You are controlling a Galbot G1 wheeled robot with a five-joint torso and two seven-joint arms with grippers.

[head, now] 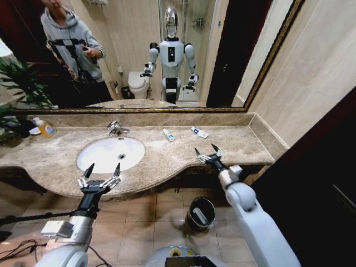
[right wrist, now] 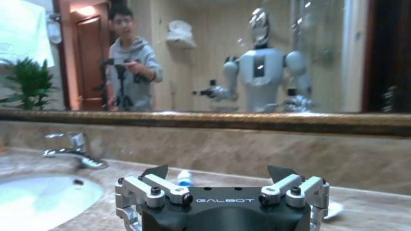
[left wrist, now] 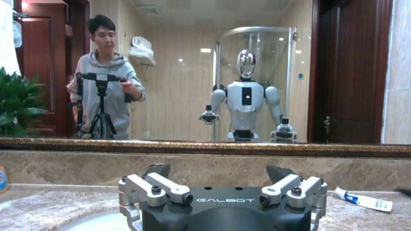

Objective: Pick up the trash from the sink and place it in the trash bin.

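Both grippers open and empty at the counter's near edge, nothing grasped yet.

Nearest, on the floor below the counter (head: 167,161) and right of centre, stood the trash bin (head: 201,213), something pale already inside. Above it hovered the left gripper (head: 100,177), spread wide at the near rim of the sink (head: 89,150), and the right gripper (head: 208,154), likewise spread, over the counter's near right. Farther back lay two white tubes (head: 168,135) and (head: 199,132) on the marble, right of the faucet (head: 115,129), well apart from both grippers; basin seemingly bare. Best done by reaching the right gripper far, descending squarely across a tube's width, closing low.
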